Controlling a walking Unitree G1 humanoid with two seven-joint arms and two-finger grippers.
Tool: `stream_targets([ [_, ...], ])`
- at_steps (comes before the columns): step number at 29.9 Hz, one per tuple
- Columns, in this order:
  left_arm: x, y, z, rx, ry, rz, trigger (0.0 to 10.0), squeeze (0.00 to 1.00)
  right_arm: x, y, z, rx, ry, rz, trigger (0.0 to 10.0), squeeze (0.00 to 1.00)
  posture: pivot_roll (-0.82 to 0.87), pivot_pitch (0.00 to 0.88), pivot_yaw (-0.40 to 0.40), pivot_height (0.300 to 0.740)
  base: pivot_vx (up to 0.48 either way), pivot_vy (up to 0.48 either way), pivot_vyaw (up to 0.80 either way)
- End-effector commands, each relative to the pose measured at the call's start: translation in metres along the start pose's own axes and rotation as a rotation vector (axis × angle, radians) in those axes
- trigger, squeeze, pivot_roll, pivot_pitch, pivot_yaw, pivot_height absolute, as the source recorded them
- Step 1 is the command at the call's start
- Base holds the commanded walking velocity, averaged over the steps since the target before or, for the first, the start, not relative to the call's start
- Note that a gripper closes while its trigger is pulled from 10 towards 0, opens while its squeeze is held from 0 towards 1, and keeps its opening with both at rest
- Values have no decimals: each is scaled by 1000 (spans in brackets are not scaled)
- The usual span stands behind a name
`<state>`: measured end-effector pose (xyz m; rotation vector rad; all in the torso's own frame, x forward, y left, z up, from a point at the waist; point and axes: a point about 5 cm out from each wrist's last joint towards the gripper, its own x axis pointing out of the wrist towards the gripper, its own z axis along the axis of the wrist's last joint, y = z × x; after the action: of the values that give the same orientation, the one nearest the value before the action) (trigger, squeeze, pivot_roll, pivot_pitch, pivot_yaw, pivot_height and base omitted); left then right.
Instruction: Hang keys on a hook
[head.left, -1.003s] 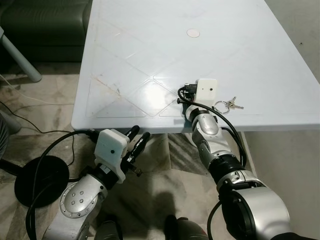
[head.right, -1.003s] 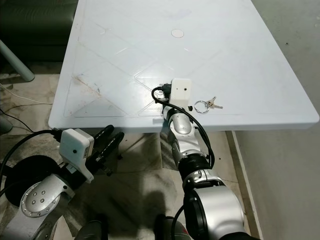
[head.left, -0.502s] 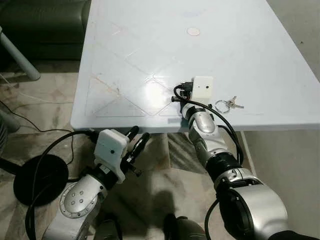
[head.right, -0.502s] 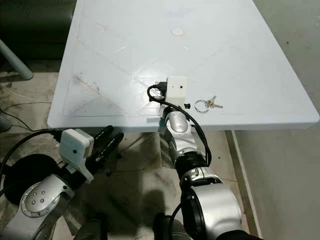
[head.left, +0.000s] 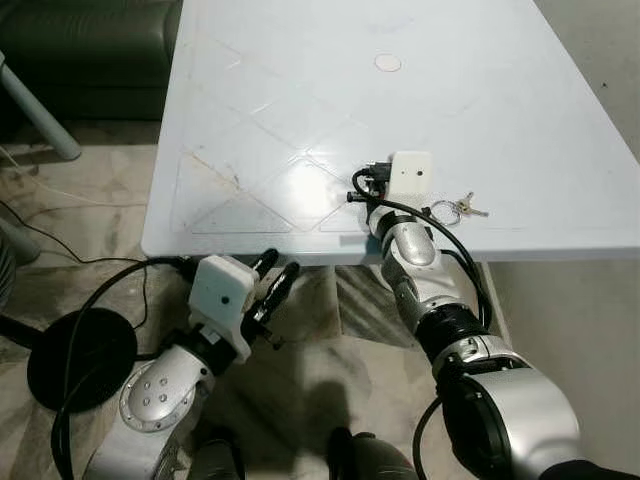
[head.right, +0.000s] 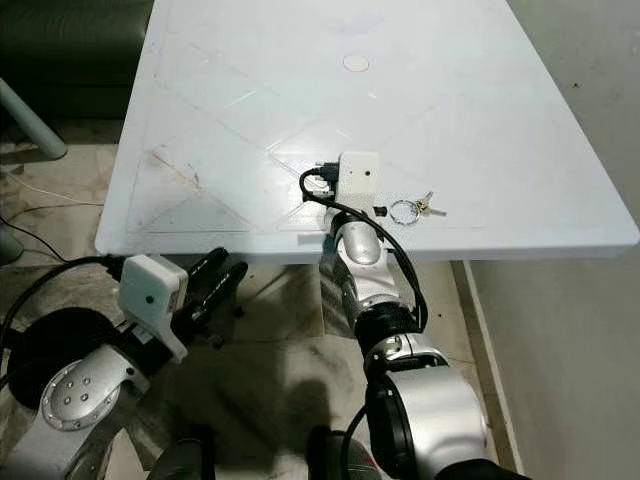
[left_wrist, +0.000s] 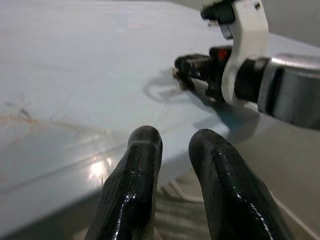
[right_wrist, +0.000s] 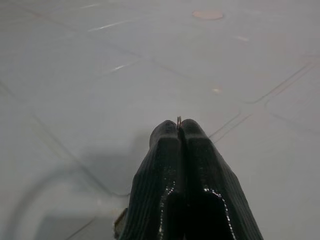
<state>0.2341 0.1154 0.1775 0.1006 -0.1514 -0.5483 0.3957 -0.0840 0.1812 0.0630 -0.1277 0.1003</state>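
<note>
A pale blue-white bench (head.left: 300, 120) stands before the robot, its top scored with faint diagonal lines. The keys (head.right: 417, 208) lie flat on it close to the near edge, toward the near right corner: a round ring with the key blades pointing toward the right edge.

The right arm reaches up from below the near edge onto the bench top, its white wrist camera box (head.right: 359, 174) over the surface. The right end effector (right_wrist: 179, 125) has its two black fingers pressed together, and a thin sliver of metal (right_wrist: 179, 120) sticks up from the seam between the tips; what that sliver belongs to cannot be told. In the head views the ring of the keys lies just beside the right wrist, on its right-edge side, and whether the fingers touch it there is hidden by the camera box.

The left end effector (left_wrist: 175, 145) hovers just in front of the near edge of the bench, toward the near left corner, well apart from the keys. Its fingers (left_wrist: 140, 165) are slightly spread, with nothing between them.

A small round pinkish mark (head.left: 387, 63) sits on the bench farther in. On the tiled floor (head.left: 100, 210) to the left lie black cables and a dark round base (head.left: 75, 355).
</note>
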Motion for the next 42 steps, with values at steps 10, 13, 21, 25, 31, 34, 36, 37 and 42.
stream_targets([
  [10,26,23,5,-47,-82,91,10000,0,-9,-37,25,-63,-162,-30,0,0,11,175,-86,740,0,0,0],
  [13,36,34,7,-83,-112,135,10000,0,-17,-49,30,-79,-190,-60,0,0,-17,125,-78,740,0,0,0],
  [21,57,53,5,-142,-130,208,10000,0,-39,-69,40,-92,-217,-121,7922,0,-70,40,-65,740,0,0,0],
  [25,65,61,3,-160,-120,248,10000,0,-50,-74,43,-55,-231,-120,10000,0,-81,20,-61,740,0,0,0],
  [31,68,69,-3,-159,-104,286,10000,0,-70,-71,46,-45,-301,-17,10000,0,-88,0,-66,740,0,0,0],
  [34,66,75,-10,-167,-93,325,10000,0,-82,-73,44,-62,-317,18,10000,0,-93,0,-65,740,0,0,0],
  [36,64,76,-11,-168,-92,334,10000,0,-85,-75,43,-65,-313,10,10000,0,-94,0,-64,740,0,0,0],
  [37,63,77,-13,-164,-91,340,10000,0,-88,-78,39,-69,-297,10,10000,0,-89,0,-66,740,0,0,0],
  [42,60,80,-18,-165,-77,365,10000,0,-89,-82,27,-67,-246,6,10000,0,-83,0,-67,740,0,0,0],
])
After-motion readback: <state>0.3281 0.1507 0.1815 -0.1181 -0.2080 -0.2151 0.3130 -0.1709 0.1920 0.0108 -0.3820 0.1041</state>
